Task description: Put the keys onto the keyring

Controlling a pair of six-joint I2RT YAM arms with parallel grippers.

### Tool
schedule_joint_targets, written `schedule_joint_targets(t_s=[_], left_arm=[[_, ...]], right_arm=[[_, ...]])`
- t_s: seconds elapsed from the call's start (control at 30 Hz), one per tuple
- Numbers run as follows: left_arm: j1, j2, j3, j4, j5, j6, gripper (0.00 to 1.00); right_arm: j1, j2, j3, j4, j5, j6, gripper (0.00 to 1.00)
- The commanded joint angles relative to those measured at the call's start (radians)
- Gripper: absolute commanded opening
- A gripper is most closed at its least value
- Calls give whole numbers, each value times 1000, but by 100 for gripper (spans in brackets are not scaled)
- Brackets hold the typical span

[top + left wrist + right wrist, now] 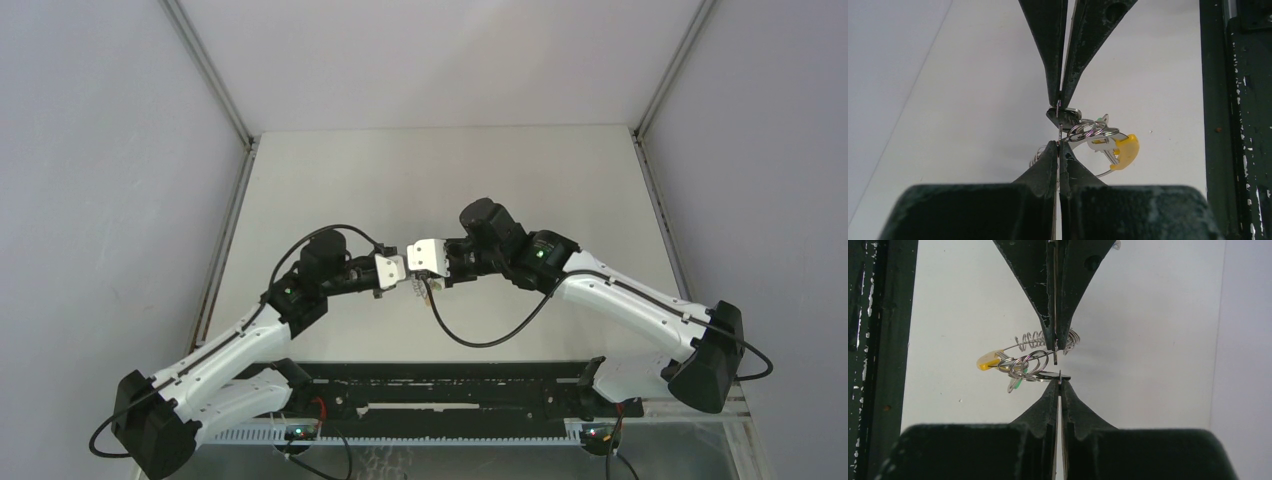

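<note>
Both grippers meet tip to tip above the middle of the table. The keyring (pixel 1098 134) is a silver coiled loop with small rings, a yellow strip (pixel 1126 150) and a green tag (pixel 1019 384). My left gripper (pixel 1059 145) is shut on a thin key seen edge-on, and in the right wrist view its fingers come down onto the coil (pixel 1030 342). My right gripper (pixel 1060 383) is shut on the small black-headed key (pixel 1050 375), which sits against the rings. In the top view the left gripper (pixel 403 276) and right gripper (pixel 418 272) almost touch and hide the keyring.
A black rail (pixel 450 395) runs along the near table edge between the arm bases. The right arm's black cable (pixel 480 338) loops over the table below the grippers. Grey walls (pixel 110 200) close in both sides and the back.
</note>
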Motion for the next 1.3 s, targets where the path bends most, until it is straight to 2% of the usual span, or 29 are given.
schedule_joint_targets(t_s=[0.0,0.33,0.77,1.27], left_arm=[[0,-32,33,89,32,-17,0],[6,-63,7,123,39,-29,0],[10,-40,12,121,71,-38,0],[10,-26,16,139,79,-51,0]], right_arm=[[7,9,4,25,0,4,0],[2,-64,-27,40,-45,4,0],[9,-135,-91,140,-7,4,0],[22,-129,-96,154,6,4,0]])
